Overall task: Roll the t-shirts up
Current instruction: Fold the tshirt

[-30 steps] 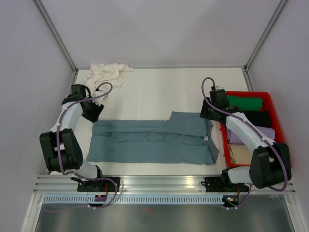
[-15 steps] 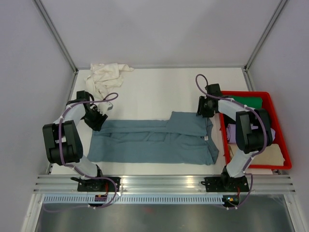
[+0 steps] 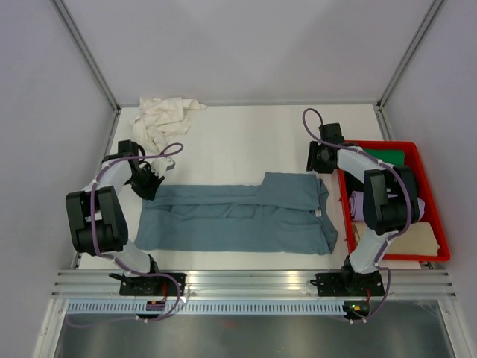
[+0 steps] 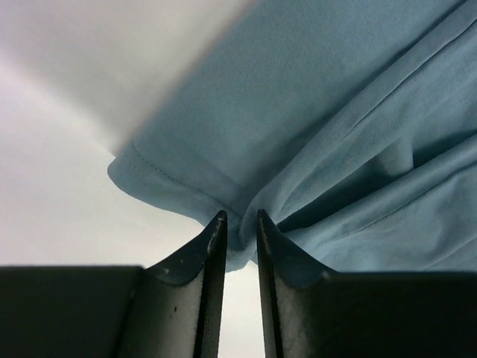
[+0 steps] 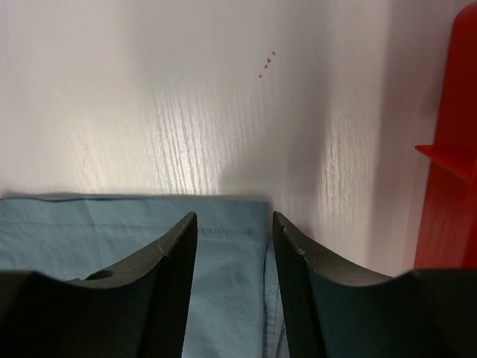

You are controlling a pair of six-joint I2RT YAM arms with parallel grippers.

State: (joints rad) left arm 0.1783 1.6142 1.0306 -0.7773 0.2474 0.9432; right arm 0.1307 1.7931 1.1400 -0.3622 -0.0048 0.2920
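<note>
A dusty blue-grey t-shirt (image 3: 238, 216) lies folded lengthwise into a long band across the table. My left gripper (image 3: 153, 186) is at its far left corner. In the left wrist view the jaws (image 4: 238, 216) stand narrow, with a fold of the blue cloth (image 4: 320, 127) bunched between the tips. My right gripper (image 3: 319, 170) sits at the shirt's far right corner. There its open jaws (image 5: 232, 216) straddle the stitched hem (image 5: 112, 231), with nothing pinched. A cream-white t-shirt (image 3: 160, 118) lies crumpled at the back left.
A red plastic crate (image 3: 428, 253) with folded green, black, purple and beige cloth stands at the right edge, close to my right arm; its wall (image 5: 455, 149) shows in the right wrist view. Bare white tabletop (image 3: 246, 142) lies behind the blue shirt.
The left jaws have narrowed onto the shirt's far left corner. The right arm lowered a little at the shirt's far right corner and stays open.
</note>
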